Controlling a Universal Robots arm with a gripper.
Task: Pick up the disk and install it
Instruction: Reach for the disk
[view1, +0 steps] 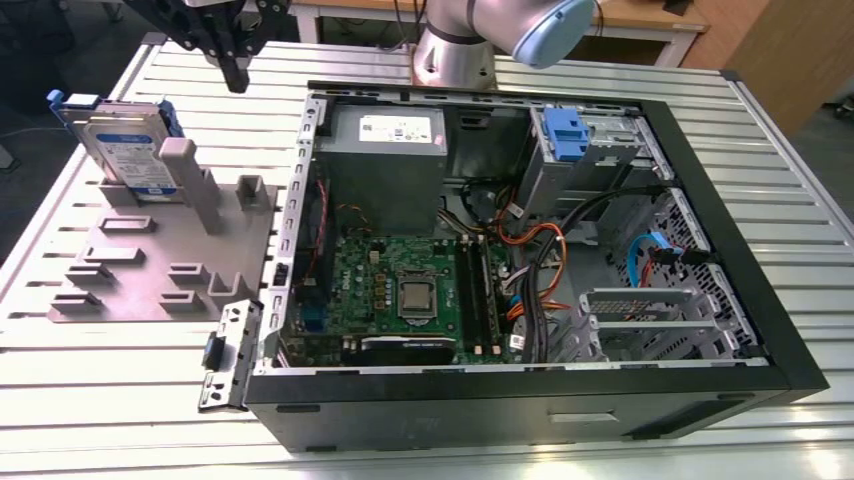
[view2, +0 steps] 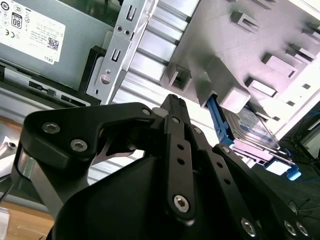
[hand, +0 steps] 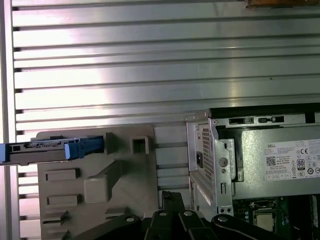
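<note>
Claw (view2: 172, 101) closed, empty — one disk (view1: 127, 150) upright in one grey tray (view1: 150, 272).

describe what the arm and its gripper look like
The arm is a smooth silver-grey tube with a rounded light-blue joint cap. The gripper is matte black, built from flat linked bars with round holes and silver screw heads.

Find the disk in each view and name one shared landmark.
Exterior view: disk upright in the tray, at the exterior view's left.
Second wrist view: disk between the tray's posts.
First wrist view: disk edge-on at the tray's corner.
Shared landmark: the tray.
</note>
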